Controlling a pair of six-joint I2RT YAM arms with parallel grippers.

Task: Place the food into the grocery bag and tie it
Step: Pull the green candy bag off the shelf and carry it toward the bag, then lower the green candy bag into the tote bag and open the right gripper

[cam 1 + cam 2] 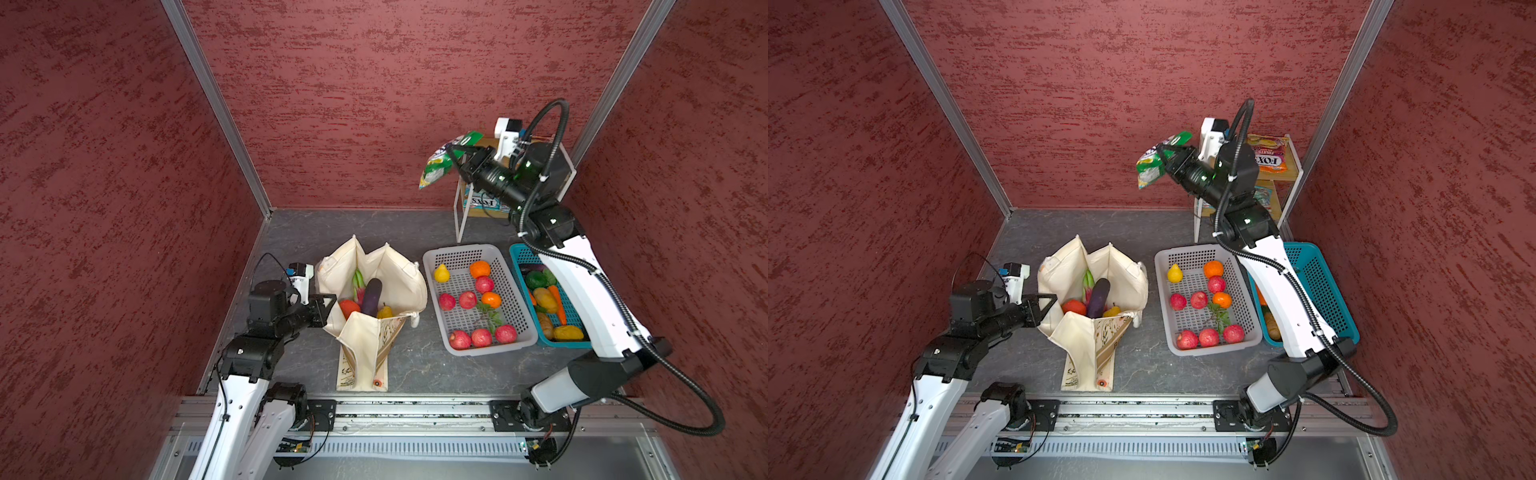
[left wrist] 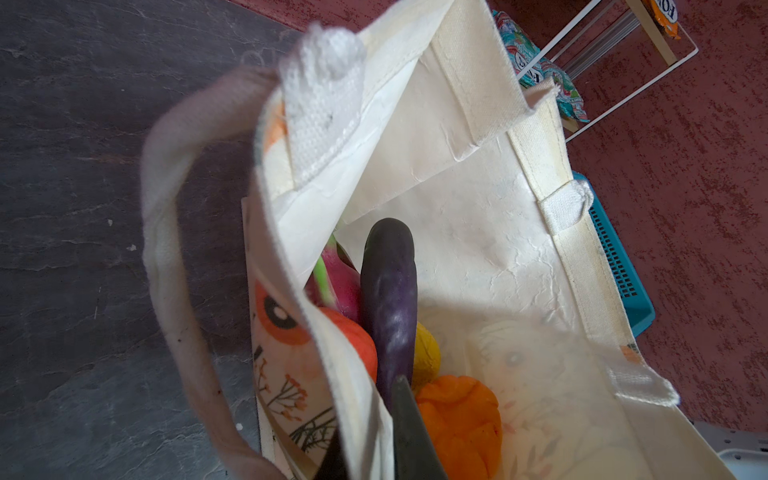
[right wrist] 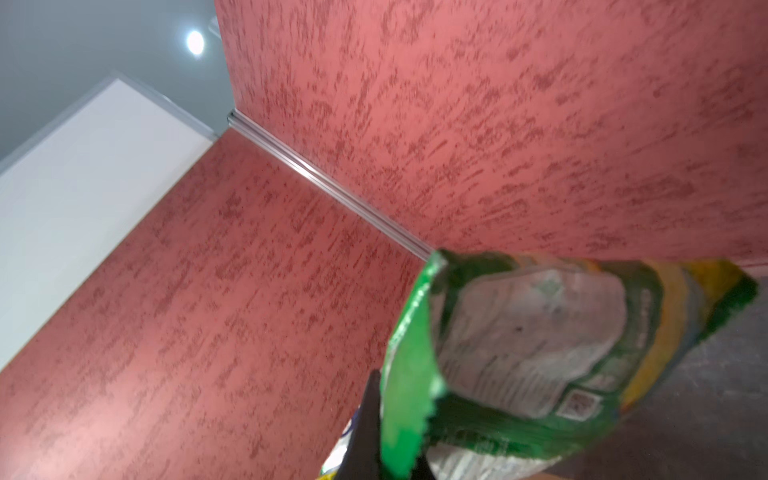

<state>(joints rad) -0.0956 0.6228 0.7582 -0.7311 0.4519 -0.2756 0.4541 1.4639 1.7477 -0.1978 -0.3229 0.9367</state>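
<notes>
Canvas bag (image 1: pixel 399 274): cream, standing open on the grey table (image 1: pixel 415 365), left of centre in both top views. Floral print on the outer face. The lettering on its tan band is too small to read.
Bag contents: eggplant (image 1: pixel 371 296) leaning upright, dragon fruit (image 1: pixel 358 284) just beside it, tomato (image 1: pixel 349 308), yellow fruit (image 1: pixel 384 312). The left wrist view adds a ribbed orange piece (image 2: pixel 461 419).
Left gripper (image 1: pixel 331 303): at the bag's left rim. In the left wrist view one dark finger (image 2: pixel 409 432) sits inside the wall and the other outside, with the cloth pinched between them.
Right gripper (image 1: pixel 1169 150): raised high near the back wall, jaws clamped on the top edge of the green packet (image 1: pixel 1150 168).
Green packet position: hanging in the air, well above the table and well apart from the bag.
Packet print: the right wrist view shows a white panel of small text and a square code (image 3: pixel 579 405), both blurred and unreadable.
Rack (image 1: pixel 1197 224): white wire with wooden shelves, back right corner. The orange packet (image 1: pixel 1268 158) on top reads FOX'S and FRUITS, upside down. A teal-patterned packet (image 1: pixel 484 202) on the lower shelf also reads FOX'S.
Grey basket (image 1: pixel 432 257): right of the bag. Holds red apples (image 1: pixel 468 300), two oranges (image 1: pixel 480 269), a pear (image 1: pixel 441 273) and a green sprig (image 1: pixel 490 318).
Teal basket (image 1: pixel 1325 286): just right of the grey basket, partly under the right arm. Vegetables inside, among them a carrot (image 1: pixel 559 303).
</notes>
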